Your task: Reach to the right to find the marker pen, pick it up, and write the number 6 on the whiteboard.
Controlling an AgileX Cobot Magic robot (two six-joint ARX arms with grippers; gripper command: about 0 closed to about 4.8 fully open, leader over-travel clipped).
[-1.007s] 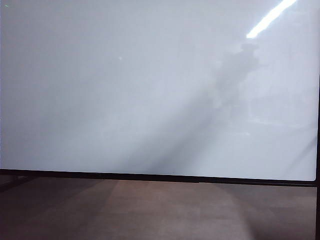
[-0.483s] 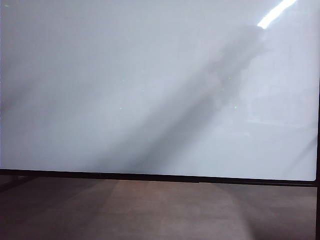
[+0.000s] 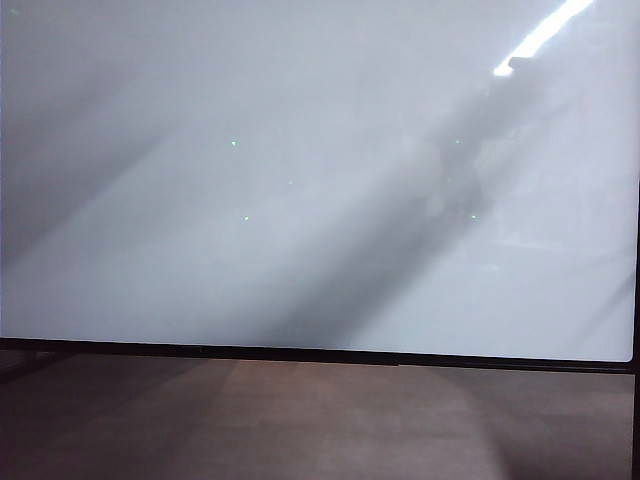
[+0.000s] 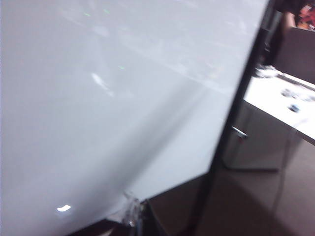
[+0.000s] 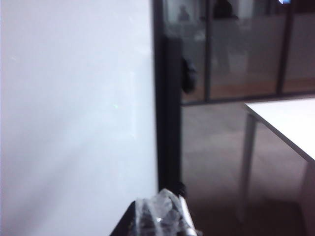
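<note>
Brown floor (image 3: 320, 420) runs under the whiteboard (image 3: 250, 200), which fills the exterior view with only arm shadows and a ceiling-light glare on it. No marker pen visible, no 6 written. Right gripper (image 5: 162, 216) shows at the board's right frame edge, jaws closed, tip looks wrapped in clear film. Left gripper (image 4: 132, 216) barely in shot near the board's lower corner; opening can't be read.
</note>
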